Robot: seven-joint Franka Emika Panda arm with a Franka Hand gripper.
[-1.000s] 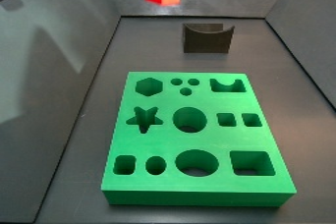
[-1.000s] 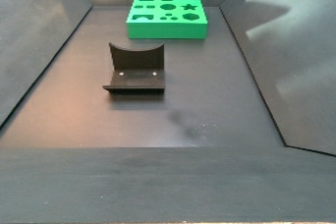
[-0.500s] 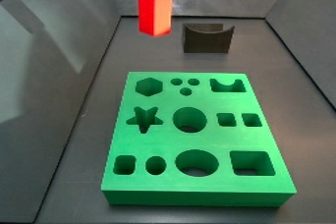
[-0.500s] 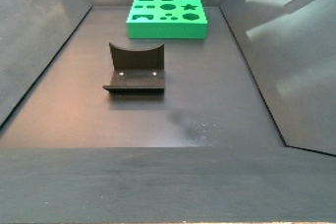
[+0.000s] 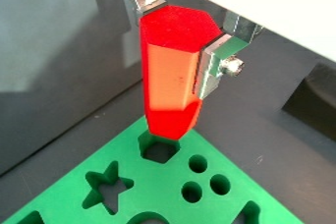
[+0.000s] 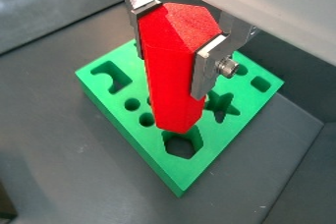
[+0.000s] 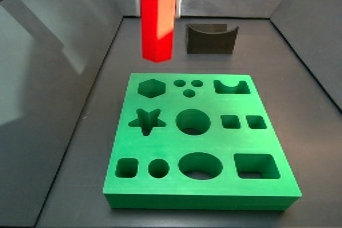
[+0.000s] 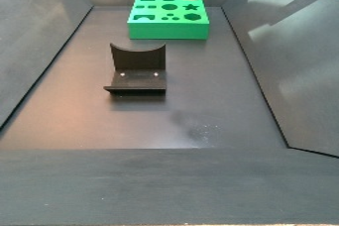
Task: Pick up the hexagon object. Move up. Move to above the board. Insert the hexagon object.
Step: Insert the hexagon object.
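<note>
The gripper (image 5: 182, 33) hangs in the air over the far end of the green board (image 7: 201, 147), its jaws closed on the upper part of the red hexagon object (image 5: 174, 71). The silver fingers (image 6: 210, 66) press on opposite flat sides of the column, which keeps it upright and stops it twisting. That matters here, I think, because its facets have to line up with the hole.

In both wrist views the lower end of the red column sits just above the hexagon hole (image 5: 159, 150), clear of the board's surface and not yet entering it. The hole lies at a corner of the board, beside three small round holes and near the star cut-out (image 5: 106, 185).

In a side view the column (image 7: 159, 19) hangs well above the board, so most of the descent is left. The board itself lies flat on the dark table (image 8: 199, 111) towards one end, and the dark fixture (image 8: 135, 69) stands apart from it, nearer the table's middle, out of the way of the lowering
</note>
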